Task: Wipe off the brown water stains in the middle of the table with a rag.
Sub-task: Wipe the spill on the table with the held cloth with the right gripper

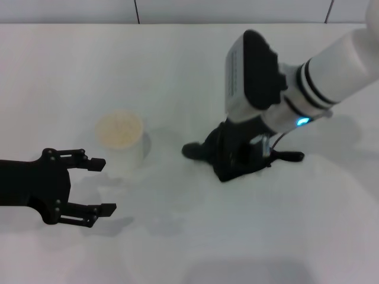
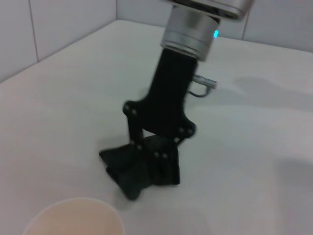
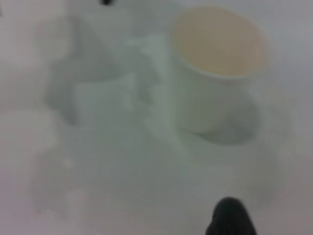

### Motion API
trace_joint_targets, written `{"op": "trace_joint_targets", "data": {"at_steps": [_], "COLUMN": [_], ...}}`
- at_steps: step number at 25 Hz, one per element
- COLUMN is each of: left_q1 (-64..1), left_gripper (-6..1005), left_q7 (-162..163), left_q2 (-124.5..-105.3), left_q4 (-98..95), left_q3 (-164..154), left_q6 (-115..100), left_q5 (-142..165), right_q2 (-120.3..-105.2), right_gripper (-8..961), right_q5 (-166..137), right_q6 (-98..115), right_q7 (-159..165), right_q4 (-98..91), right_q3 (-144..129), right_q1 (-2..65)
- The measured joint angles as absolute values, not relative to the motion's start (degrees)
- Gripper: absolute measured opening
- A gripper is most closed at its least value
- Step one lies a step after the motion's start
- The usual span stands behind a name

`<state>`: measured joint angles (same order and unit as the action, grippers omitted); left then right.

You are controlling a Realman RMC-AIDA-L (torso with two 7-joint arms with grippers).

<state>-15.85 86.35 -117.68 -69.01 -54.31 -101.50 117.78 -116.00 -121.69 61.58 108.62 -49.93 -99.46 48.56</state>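
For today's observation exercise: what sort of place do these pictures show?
Probably an indoor test bench: a plain white table against a tiled wall, with only a paper cup and a black rag under the right gripper.

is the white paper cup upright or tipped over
Upright. The white paper cup stands on the glossy white table with its round open mouth facing up, its pale tan inside visible in the head view.
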Motion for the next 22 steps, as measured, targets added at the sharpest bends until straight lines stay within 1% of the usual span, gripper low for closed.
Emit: {"op": "trace_joint_targets", "data": {"at_steps": [4, 9, 16, 22], "left_q1": [-15.9, -15.6, -15.1, -15.1], "left_gripper": [879, 879, 879, 879], "left_q7": [85.9, 85.6, 82.9, 82.8], "left_q2": [-117.68, -117.65, -117.86, -117.77], "left_q4": [-68.8, -68.8, -67.4, -66.7], "left_q3": [-54.2, -53.8, -50.6, -50.4], "left_q6": [-101.4, -101.4, -101.8, -101.9], "left_q5": [117.5, 117.4, 117.2, 117.1], "right_q2": [-116.18, -115.71, -115.22, -114.91], "right_gripper": [83, 97, 129, 157], "right_q5": [-116.1, -115.3, -122.5, -123.3], "right_q6": [62.7, 66.9, 74.3, 84.8], "right_q7": [108.8, 109.2, 106.5, 98.8], "right_q4": [-52.8, -61.7, -65.0, -65.1], "right_q3": [-105.4, -104.2, -90.0, -76.1], "right_q1": [47.0, 41.4, 35.1, 32.3]}}
